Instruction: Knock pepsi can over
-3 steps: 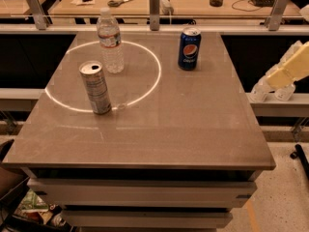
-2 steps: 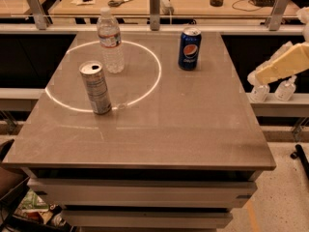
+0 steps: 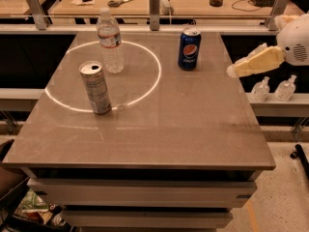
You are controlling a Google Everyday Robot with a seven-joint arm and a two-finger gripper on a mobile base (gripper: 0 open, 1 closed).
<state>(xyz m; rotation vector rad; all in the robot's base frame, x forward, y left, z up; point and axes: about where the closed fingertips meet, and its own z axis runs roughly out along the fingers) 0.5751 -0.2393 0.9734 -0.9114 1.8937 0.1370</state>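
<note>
Your pepsi can stood upright at the table's one o'clock. The gripper hung just off the right edge, holding nothing, its opening impossible to judge. The can lay near, at its ten o'clock.

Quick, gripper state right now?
Gripper: open or closed cannot be told; nothing seen in it. It hangs by the table's right edge, apart from the upright pepsi can.

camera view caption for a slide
Gripper hovers at the right edge of the table, apart from the upright pepsi can; silver can and water bottle stand farther left.
</note>
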